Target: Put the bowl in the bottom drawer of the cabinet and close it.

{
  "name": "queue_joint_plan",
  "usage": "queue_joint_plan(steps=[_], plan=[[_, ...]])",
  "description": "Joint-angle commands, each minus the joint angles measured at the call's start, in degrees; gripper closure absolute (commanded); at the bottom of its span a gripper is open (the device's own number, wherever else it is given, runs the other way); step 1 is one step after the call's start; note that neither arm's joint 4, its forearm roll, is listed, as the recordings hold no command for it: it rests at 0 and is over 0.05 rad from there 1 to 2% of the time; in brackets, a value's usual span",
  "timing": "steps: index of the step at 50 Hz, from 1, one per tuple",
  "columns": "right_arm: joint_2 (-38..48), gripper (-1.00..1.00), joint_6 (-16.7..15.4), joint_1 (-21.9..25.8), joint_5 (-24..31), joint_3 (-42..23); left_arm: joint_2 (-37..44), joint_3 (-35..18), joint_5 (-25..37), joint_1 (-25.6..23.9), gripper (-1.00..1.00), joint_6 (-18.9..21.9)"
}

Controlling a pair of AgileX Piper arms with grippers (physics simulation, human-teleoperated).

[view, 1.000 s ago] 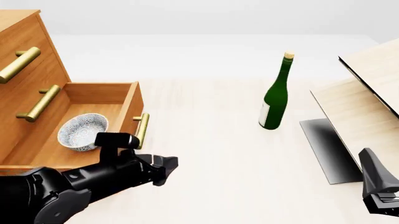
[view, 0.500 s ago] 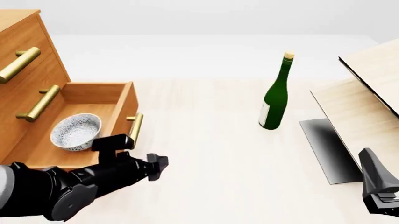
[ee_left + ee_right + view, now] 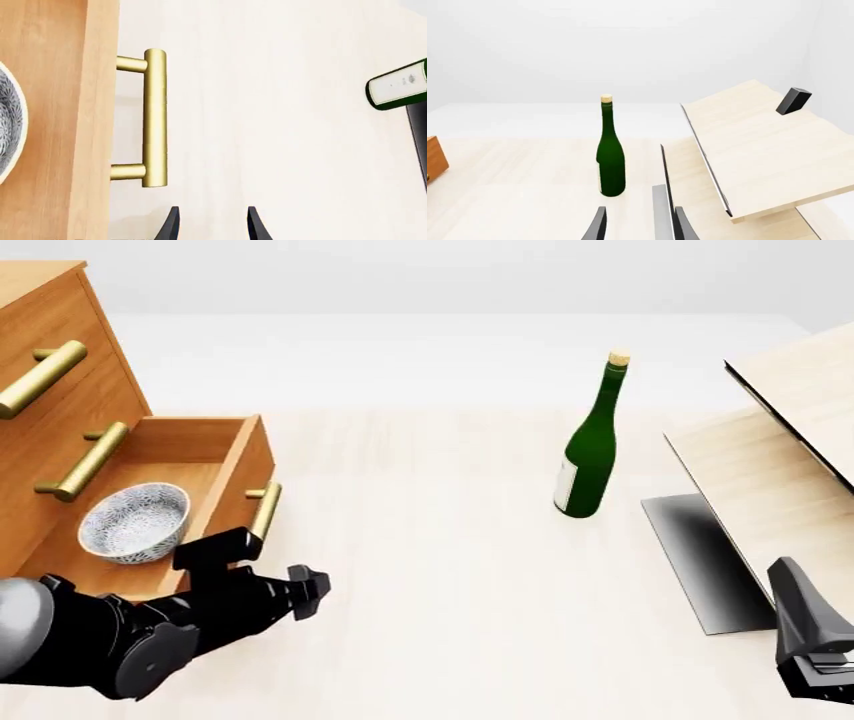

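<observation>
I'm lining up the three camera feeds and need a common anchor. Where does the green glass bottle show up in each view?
Front view: the green glass bottle stands upright on the table, right of centre.
Left wrist view: only its labelled base shows at the frame edge.
Right wrist view: it stands whole, near centre.
Shared landmark: the pale wood board beside the bottle in front and right wrist views.

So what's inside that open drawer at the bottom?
The bowl sits inside the bottom drawer, the only thing showing there. The left gripper and its arm cover the drawer's near corner, so that bit stays hidden.
</observation>
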Motion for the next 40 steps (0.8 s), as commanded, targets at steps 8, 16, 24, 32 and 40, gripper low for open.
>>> queue_joint_plan(steps=[8,16,24,32,40], plan=[[-0.05,-1.0,0.0,-0.01,0.02,0.03,-1.26,0.84,1.07,6.29,-1.0,0.8],[-0.05,-1.0,-0.01,0.0,0.02,0.03,-2.31,1.34,1.85,8.37,-1.0,1.51],[-0.04,-1.0,0.0,0.0,0.02,0.03,-3.94,1.9,2.8,10.22,-1.0,2.6],[-0.06,-1.0,0.0,-0.01,0.01,0.03,-4.66,2.6,3.0,11.02,-1.0,2.89],[-0.06,-1.0,0.0,-0.01,0.01,0.03,-6.38,3.26,4.05,12.81,-1.0,3.99]])
